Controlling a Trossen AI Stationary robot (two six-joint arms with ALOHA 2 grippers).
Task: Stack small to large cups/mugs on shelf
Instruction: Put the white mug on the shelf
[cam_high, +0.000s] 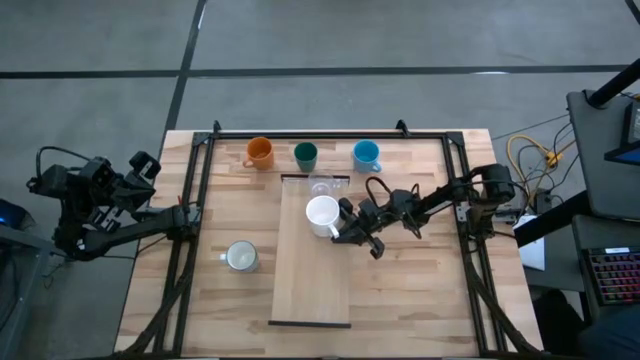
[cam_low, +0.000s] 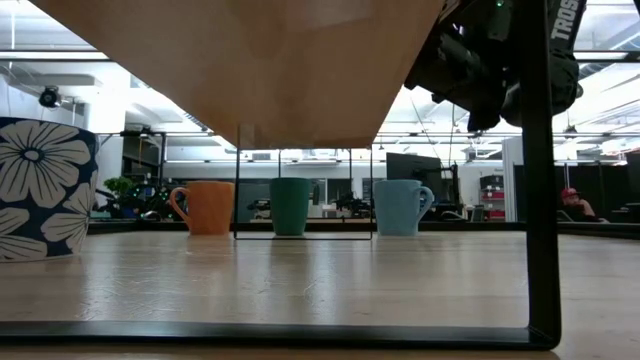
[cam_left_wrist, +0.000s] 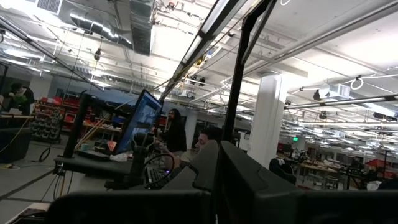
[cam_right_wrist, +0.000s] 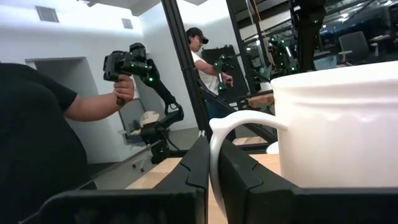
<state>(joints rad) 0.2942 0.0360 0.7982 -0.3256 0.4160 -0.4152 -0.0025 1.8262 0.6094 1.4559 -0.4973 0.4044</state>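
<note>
Five mugs (cam_high: 322, 215), one clear glass (cam_high: 320, 186), one shelf (cam_high: 310, 285), two arms (cam_high: 425, 203).

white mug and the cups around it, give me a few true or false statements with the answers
1. The right gripper is shut on the handle of the white mug. True.
2. The white mug is over the bare tabletop, off the shelf. False: it is over the pale wood shelf, near its far end.
3. The orange mug, dark green cup and light blue mug stand in a row along the table's far edge. True.
4. The left gripper holds the pale mug. False: the left arm waits off the table's left side, and that mug stands alone on the tabletop.
5. The clear glass stands beside the orange mug. False: it stands on the shelf, just beyond the white mug.
</note>
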